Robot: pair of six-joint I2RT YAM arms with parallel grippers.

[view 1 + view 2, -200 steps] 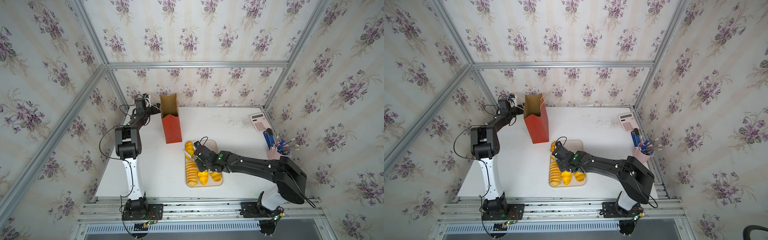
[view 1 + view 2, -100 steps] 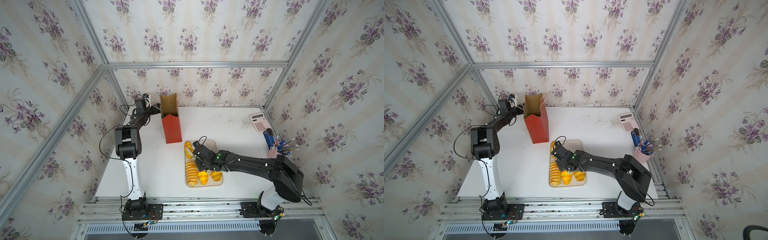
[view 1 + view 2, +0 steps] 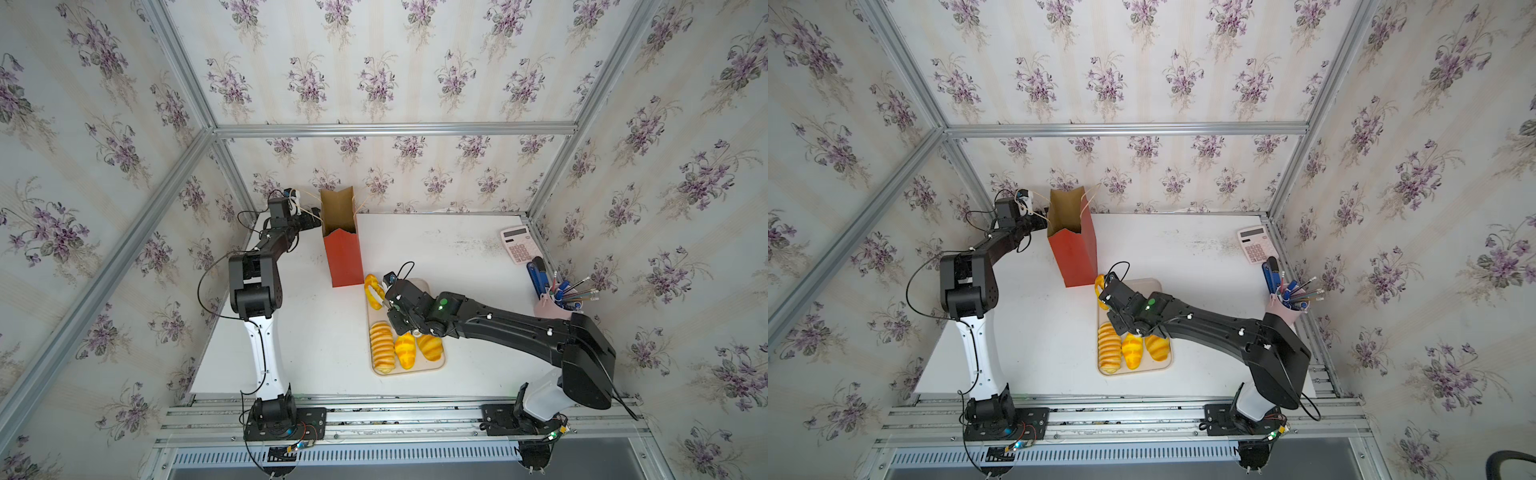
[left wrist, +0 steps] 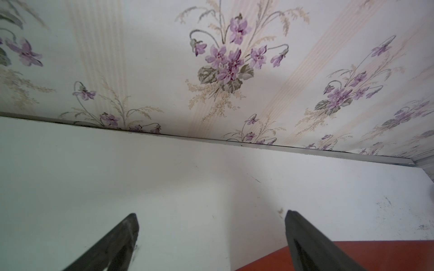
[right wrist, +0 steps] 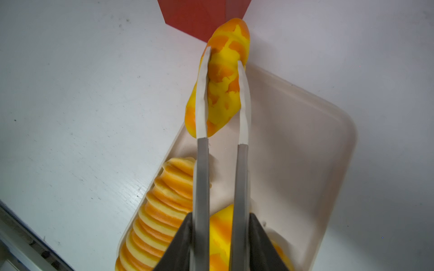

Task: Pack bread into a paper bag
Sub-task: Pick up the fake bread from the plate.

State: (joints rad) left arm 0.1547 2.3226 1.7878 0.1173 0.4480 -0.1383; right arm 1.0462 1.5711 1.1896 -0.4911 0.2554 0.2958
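**Top views.** In both top views the red paper bag (image 3: 344,262) stands up tall at the back of the white table (image 3: 291,332). Its top is open and it is brown inside. The right claw (image 3: 377,293) is at the far corner of the beige tray (image 3: 441,365), just beside the bag's foot. It has a yellow-orange roll (image 3: 370,283) in it. The roll's long side runs from back to front, and its far end is almost at the bottom of the bag. Three other rolls (image 3: 1133,353) lie side by side at the near end of the tray. The left claw (image 3: 311,222) is up by the bag's rim. From up here I cannot tell if it is apart.

**Left wrist view.** This view shows that the left claw's two dark fingers (image 4: 126,234) are wide apart, with only table between them. A bit of red bag is right by one finger. I cannot tell if they touch.

**Right wrist view.** Only this view shows the squeeze up close. The two white-tipped fingers (image 5: 201,105) are clamped on the roll's two sides. The roll lies lengthways along them. Its far end sticks out past the tips and points at the bag's corner. Its near end is over the tray's edge. It is lifted, not resting.
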